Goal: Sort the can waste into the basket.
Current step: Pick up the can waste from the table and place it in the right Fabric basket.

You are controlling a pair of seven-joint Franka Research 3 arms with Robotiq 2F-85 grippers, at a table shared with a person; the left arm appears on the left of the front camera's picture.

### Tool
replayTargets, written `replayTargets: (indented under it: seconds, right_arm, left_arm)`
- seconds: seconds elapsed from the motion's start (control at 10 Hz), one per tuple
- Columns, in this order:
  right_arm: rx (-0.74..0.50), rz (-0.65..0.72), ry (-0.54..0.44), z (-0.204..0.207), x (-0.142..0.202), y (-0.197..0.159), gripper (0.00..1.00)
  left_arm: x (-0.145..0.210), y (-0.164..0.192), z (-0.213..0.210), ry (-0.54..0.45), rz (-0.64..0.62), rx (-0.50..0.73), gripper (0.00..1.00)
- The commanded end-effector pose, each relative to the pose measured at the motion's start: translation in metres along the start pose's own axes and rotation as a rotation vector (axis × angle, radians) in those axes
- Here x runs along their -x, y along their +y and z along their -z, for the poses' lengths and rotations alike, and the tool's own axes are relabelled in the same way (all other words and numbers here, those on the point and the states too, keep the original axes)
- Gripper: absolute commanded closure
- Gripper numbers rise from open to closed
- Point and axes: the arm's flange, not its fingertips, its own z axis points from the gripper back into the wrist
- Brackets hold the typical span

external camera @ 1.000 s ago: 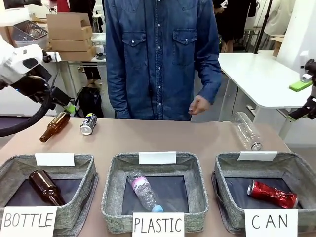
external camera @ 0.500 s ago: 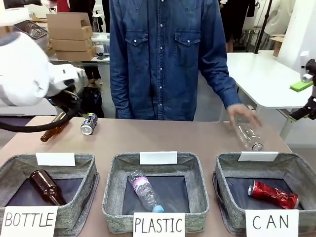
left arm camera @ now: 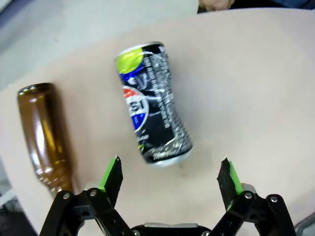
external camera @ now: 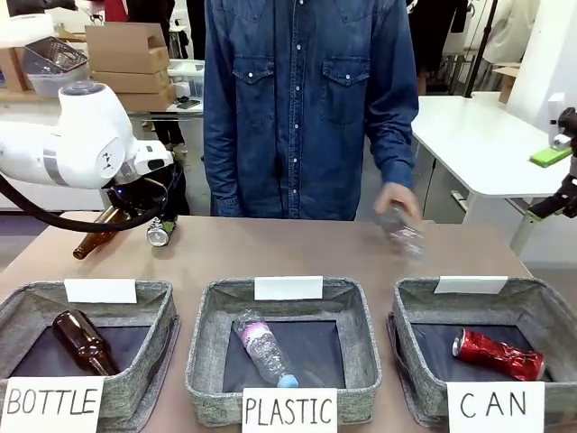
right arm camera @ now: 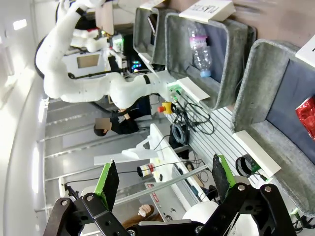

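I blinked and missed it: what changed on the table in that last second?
The left pincer swung in, open, and hovers over the black can. The person's hand took the clear bottle and is carrying it toward the middle. The red can in the CAN basket and the loose brown bottle stayed put.

The front camera faced the person (external camera: 306, 108) across the table (external camera: 297, 248); the left wrist camera looked down closely on a can (left arm camera: 152, 103) both views shared.

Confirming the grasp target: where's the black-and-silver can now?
Front view: the black-and-silver can lies far left on the table, beside the loose brown bottle, under the open-jawed left gripper.
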Motion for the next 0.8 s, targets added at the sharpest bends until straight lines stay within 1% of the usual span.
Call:
replayTargets:
  seconds: [0.0, 0.1, 0.3, 0.5, 0.6, 0.7]
  right_arm:
    - [0.005, -0.017, 0.008, -0.001, 0.003, 0.000, 0.00]
    - [0.005, -0.017, 0.008, -0.001, 0.003, 0.000, 0.00]
    - [0.005, -0.017, 0.008, -0.001, 0.003, 0.000, 0.00]
    - [0.005, -0.017, 0.008, -0.001, 0.003, 0.000, 0.00]
    - [0.005, -0.017, 0.008, -0.001, 0.003, 0.000, 0.00]
    - [0.005, -0.017, 0.008, -0.001, 0.003, 0.000, 0.00]
  left_arm:
    - [-0.014, 0.008, 0.015, 0.031, -0.055, 0.030, 0.00]
    - [-0.016, 0.013, 0.025, 0.048, -0.077, 0.012, 0.00]
    - [-0.016, 0.016, 0.031, 0.052, -0.092, -0.004, 0.00]
    - [-0.017, 0.013, 0.033, 0.009, -0.098, 0.011, 0.00]
    - [-0.017, 0.012, 0.033, -0.032, -0.092, 0.002, 0.59]
    - [-0.016, 0.012, 0.032, -0.075, -0.097, -0.020, 0.58]
